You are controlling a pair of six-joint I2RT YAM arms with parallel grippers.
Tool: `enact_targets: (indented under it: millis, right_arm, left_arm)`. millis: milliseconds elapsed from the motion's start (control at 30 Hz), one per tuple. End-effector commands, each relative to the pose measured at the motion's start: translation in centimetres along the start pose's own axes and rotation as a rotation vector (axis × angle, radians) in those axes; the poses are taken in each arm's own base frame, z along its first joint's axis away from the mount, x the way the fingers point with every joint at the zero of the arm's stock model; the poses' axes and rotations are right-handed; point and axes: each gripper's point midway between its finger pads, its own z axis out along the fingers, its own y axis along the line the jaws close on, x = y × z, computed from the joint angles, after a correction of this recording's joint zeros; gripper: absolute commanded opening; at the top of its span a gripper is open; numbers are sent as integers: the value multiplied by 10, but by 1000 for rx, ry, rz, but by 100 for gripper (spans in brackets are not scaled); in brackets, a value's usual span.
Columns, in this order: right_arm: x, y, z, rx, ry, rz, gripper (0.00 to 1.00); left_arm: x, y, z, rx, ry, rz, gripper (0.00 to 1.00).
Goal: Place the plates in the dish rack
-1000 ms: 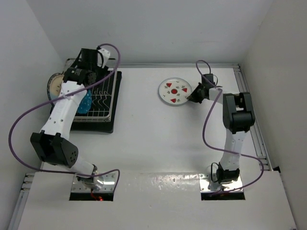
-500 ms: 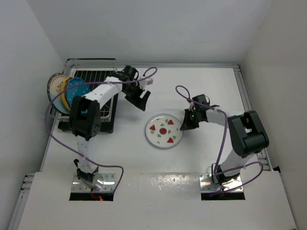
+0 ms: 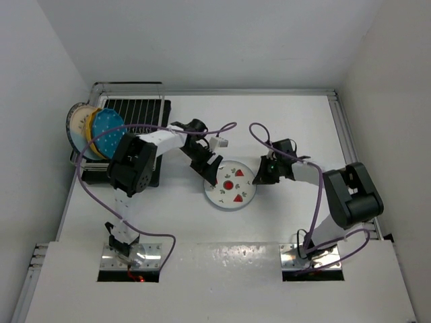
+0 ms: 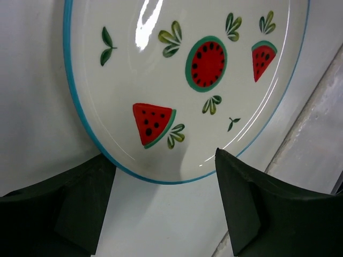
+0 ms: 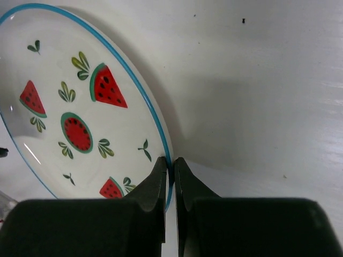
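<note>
robot lab cell: plain white walls (image 3: 202,40) box in a white tabletop (image 3: 168,215).

A lone plate (image 3: 232,192) lies on the table (image 3: 303,128); the dish rack (image 3: 145,111), holding other plates (image 3: 101,131), stands at its ten o'clock.

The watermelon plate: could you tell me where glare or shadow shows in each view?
Left wrist: white glare streak near the top of the watermelon plate; right wrist: its shadow darkens the table beside it; top external: sheen on the near table surface.

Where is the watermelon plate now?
In the top view, the watermelon plate is between the left gripper and the right gripper, which pinches its rim.
</note>
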Motion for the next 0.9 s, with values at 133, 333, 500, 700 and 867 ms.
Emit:
enact_targets:
  millis: [133, 333, 500, 700, 867]
  right_arm:
    - [-33, 17, 2, -85, -234, -129, 0]
    - [-41, 44, -5, -242, -324, -160, 0]
    - [-53, 70, -11, -350, -386, -196, 0]
    - [-53, 79, -17, -384, -381, -280, 4]
    - [-38, 73, -5, -365, -242, -277, 41]
  left_arm:
    - [27, 33, 37, 5, 64, -115, 55]
    - [15, -1, 34, 180, 30, -75, 24]
    - [-2, -23, 20, 248, -8, -7, 0]
    - [-36, -13, -39, 64, -125, 68, 0]
    - [-51, -2, -75, -130, -182, 63, 0]
